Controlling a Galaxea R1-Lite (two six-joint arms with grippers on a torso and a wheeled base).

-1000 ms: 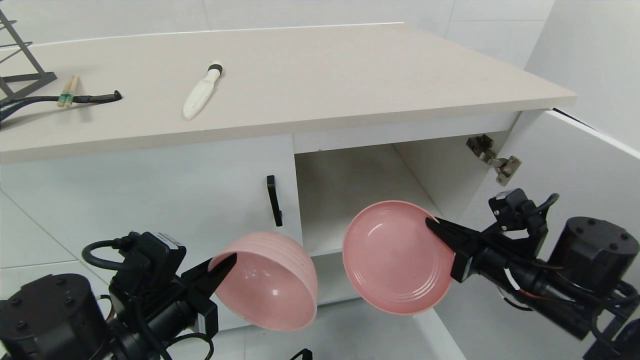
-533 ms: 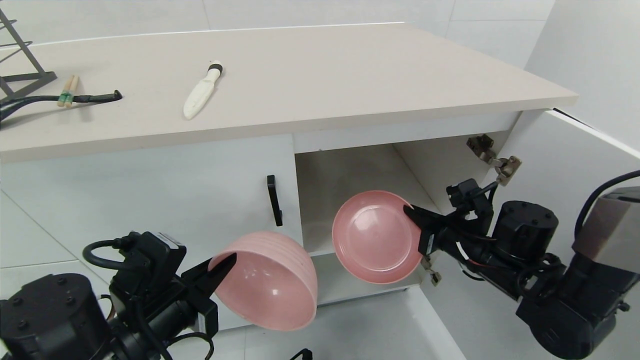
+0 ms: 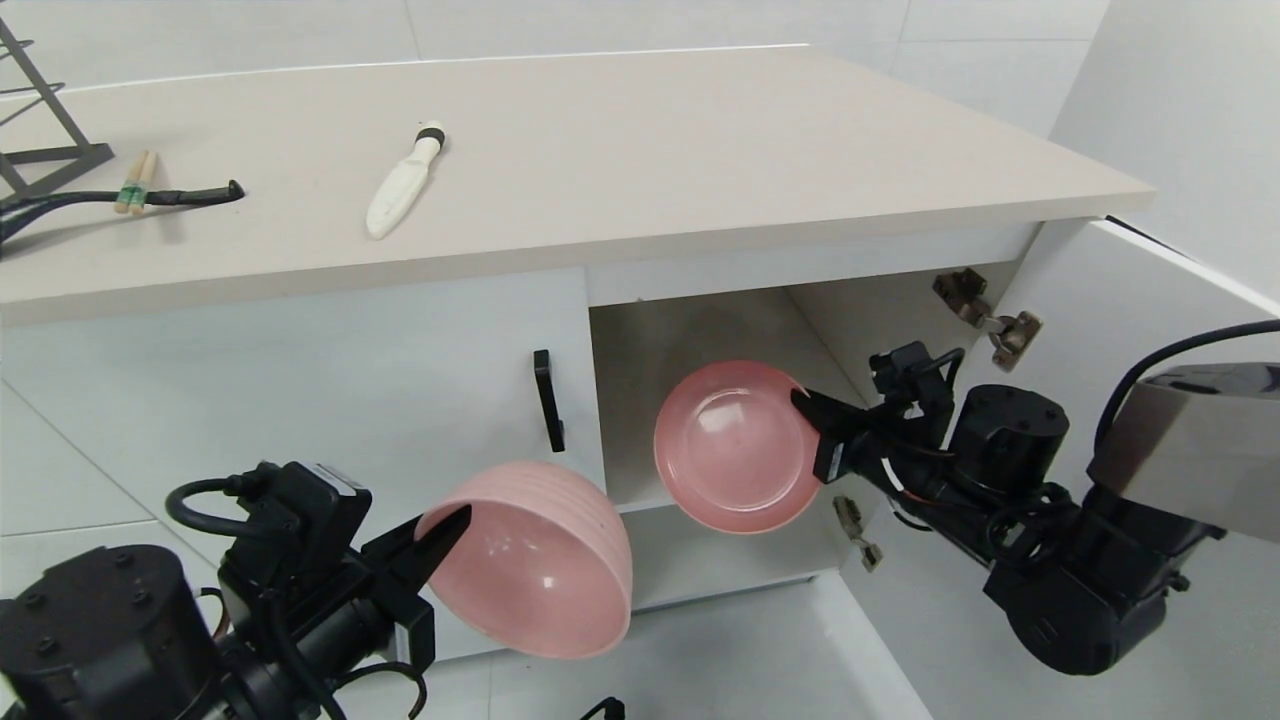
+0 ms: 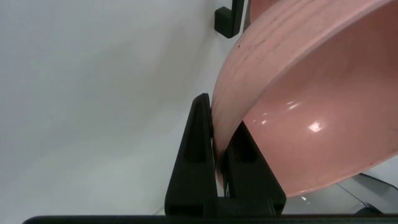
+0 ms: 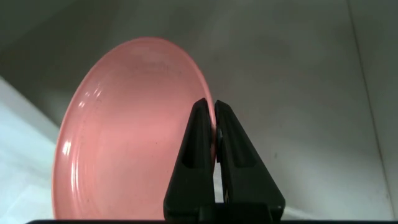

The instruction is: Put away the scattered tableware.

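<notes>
Tabletop: the pale tabletop (image 3: 700,150) is carrying loose pieces that are waiting to be put away.
Cabinet: the right-hand compartment (image 3: 690,350) is standing open under it, with its door (image 3: 1140,310) swung wide. The neighbouring door with the black handle (image 3: 548,400) is sitting shut.
Bowl: the pink bowl (image 3: 545,560) is hanging tipped on its side, low in front of the shut door and outside the cabinet.
Plate: the pink plate (image 3: 730,445) is hanging on edge at the mouth of the open compartment and is not resting on anything.
Right tool: the right tool (image 3: 800,402) is pinching the plate's rim, its jaws nearly closed around it.
Left tool: the left tool (image 3: 455,520) is clamping the bowl's rim the same way.
Utensils: a white utensil (image 3: 405,182), chopsticks (image 3: 135,182) and a black-handled piece (image 3: 190,195) are lying near a dark rack (image 3: 50,150).
Progress: nothing is looking stored as yet. The plate is closest to being placed, the bowl is likely following, and the utensils are remaining after that.
</notes>
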